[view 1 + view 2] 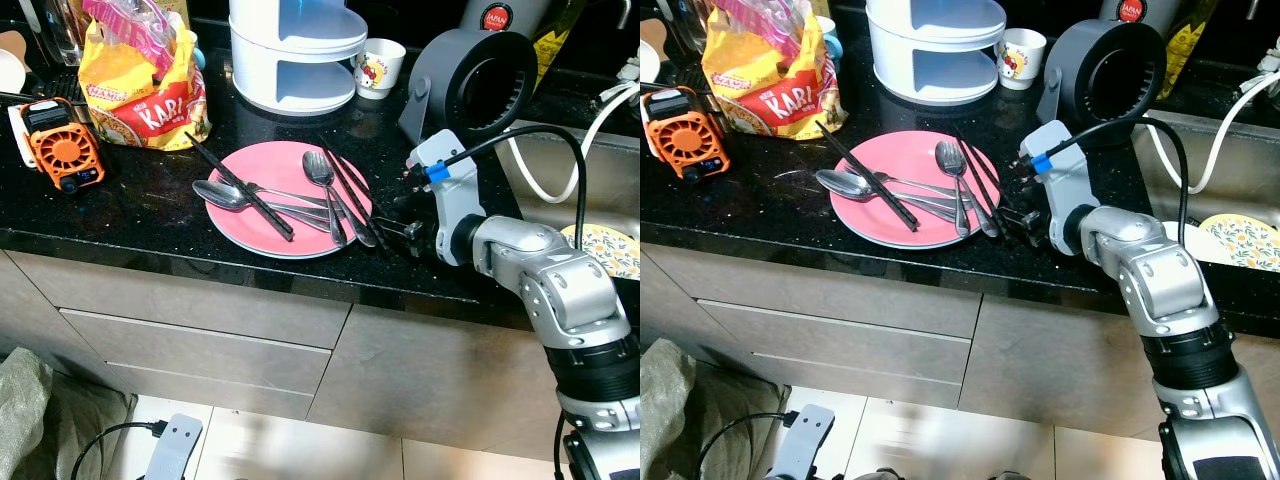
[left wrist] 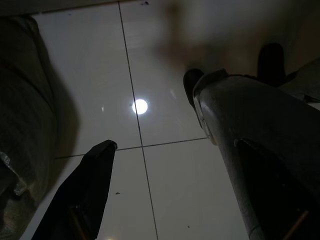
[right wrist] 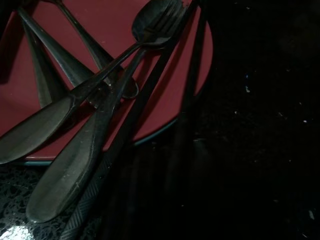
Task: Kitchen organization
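Note:
A pink plate (image 1: 270, 170) lies on the black counter near its front edge. On it rest several pieces of cutlery (image 1: 322, 170) and two pairs of black chopsticks: one pair (image 1: 240, 187) on the left, one pair (image 1: 350, 190) on the right. My right gripper (image 1: 398, 218) sits low over the counter at the plate's right rim. It is open, with its fingers beside the ends of the right chopsticks and the cutlery handles (image 3: 75, 175), and touches nothing that I can see. My left arm hangs idle over the tiled floor (image 2: 150, 100).
Behind the plate stand a yellow snack bag (image 1: 145, 90), an orange handheld fan (image 1: 62, 150), a white tiered container (image 1: 295, 50), a small cup (image 1: 380, 65) and a grey round blower (image 1: 480, 80). A sink with a floral dish (image 1: 610, 250) and a white hose (image 1: 530, 180) lies to the right.

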{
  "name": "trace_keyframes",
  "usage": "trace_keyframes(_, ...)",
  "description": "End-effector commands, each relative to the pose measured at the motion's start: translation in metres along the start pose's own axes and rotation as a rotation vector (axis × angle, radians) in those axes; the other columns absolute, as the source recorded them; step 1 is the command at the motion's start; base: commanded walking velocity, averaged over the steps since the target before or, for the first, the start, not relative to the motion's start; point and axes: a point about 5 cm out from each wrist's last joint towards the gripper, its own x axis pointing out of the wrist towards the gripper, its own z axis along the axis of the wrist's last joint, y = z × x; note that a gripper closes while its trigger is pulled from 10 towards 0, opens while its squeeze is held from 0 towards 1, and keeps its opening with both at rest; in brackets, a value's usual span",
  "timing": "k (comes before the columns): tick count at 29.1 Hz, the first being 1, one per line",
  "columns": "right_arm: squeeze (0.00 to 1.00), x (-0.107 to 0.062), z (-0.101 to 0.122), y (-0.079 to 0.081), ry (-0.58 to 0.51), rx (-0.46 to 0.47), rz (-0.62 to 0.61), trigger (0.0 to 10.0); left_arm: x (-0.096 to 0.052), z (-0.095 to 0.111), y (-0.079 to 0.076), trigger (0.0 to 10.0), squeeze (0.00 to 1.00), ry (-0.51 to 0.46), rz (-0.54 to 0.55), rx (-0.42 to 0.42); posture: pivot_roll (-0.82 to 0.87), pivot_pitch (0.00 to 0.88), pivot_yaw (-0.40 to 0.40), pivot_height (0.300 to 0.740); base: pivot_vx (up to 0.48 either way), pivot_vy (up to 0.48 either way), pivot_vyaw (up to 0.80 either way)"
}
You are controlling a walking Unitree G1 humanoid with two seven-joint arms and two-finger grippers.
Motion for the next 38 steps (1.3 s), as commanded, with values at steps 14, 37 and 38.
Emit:
trace_keyframes(14, 0.00, -0.006, 0.006, -0.013, -0.061, 0.041, -0.077, 0.0, 0.000, -0.014, -0.010, 10.0, 0.00, 0.058, -0.032, 0.008, 0.02, 0.088, -0.044, 0.740, 0.000, 0.000, 0.00)
trace_keyframes(37, 0.00, -0.040, 0.044, 0.028, -0.733, 0.273, 0.360, 10.0, 0.001, -0.011, -0.012, 10.0, 0.00, 0.052, -0.043, 0.023, 0.02, 0.078, -0.030, 0.740, 0.000, 0.000, 0.00)
trace_keyframes(38, 0.00, -0.043, 0.044, 0.031, -0.764, 0.292, 0.395, 10.0, 0.001, -0.011, -0.012, 10.0, 0.00, 0.052, -0.044, 0.024, 0.02, 0.078, -0.028, 0.740, 0.000, 0.000, 0.00)
